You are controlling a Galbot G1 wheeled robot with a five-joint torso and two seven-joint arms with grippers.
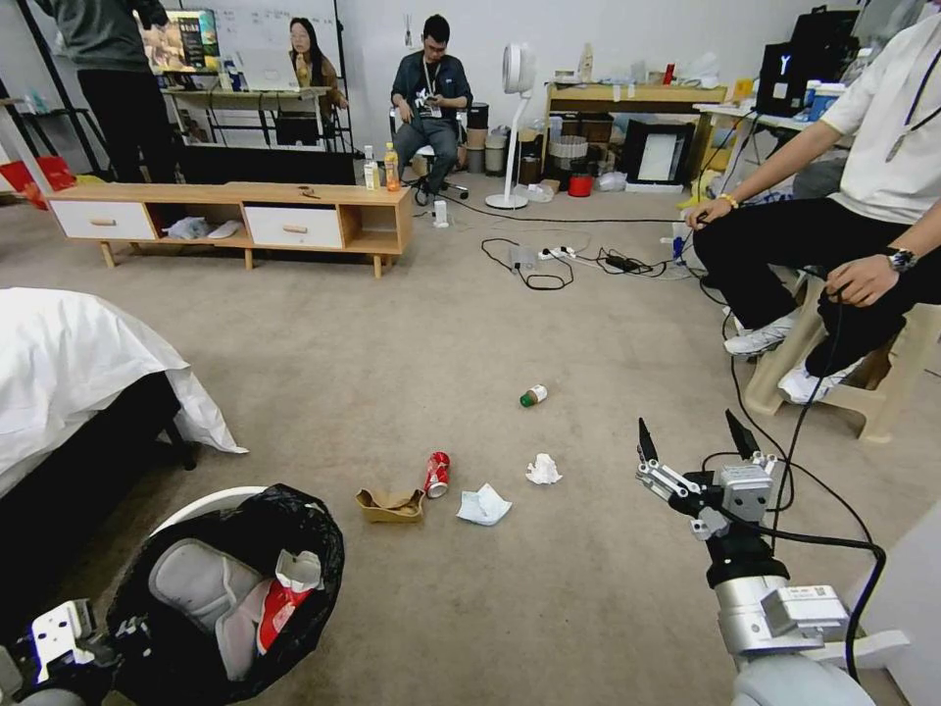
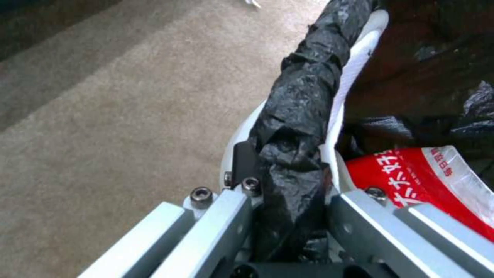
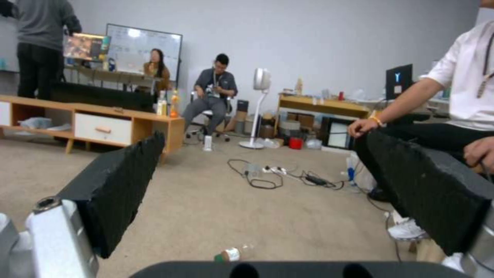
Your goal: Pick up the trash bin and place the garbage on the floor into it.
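STEP: collecting garbage, trash bin [image 1: 235, 579] carried low at left, red wrapper [image 1: 279, 608] already inside | LEFT: left gripper [image 2: 288, 200] jaws clenched on bin rim | RIGHT: right gripper [image 1: 698, 439] jaws released, raised above floor [image 1: 392, 333] | NEXT: probably lowering onto white tissue [image 1: 543, 470] just ahead, red can [image 1: 437, 474], cardboard [image 1: 390, 504], green-capped bottle [image 1: 532, 395] waiting.

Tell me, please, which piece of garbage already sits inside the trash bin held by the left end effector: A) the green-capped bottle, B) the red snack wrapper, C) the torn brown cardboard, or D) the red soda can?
B: the red snack wrapper lies inside the trash bin, whose rim the left end effector clamps, while the red soda can, green-capped bottle and torn brown cardboard lie on the floor.
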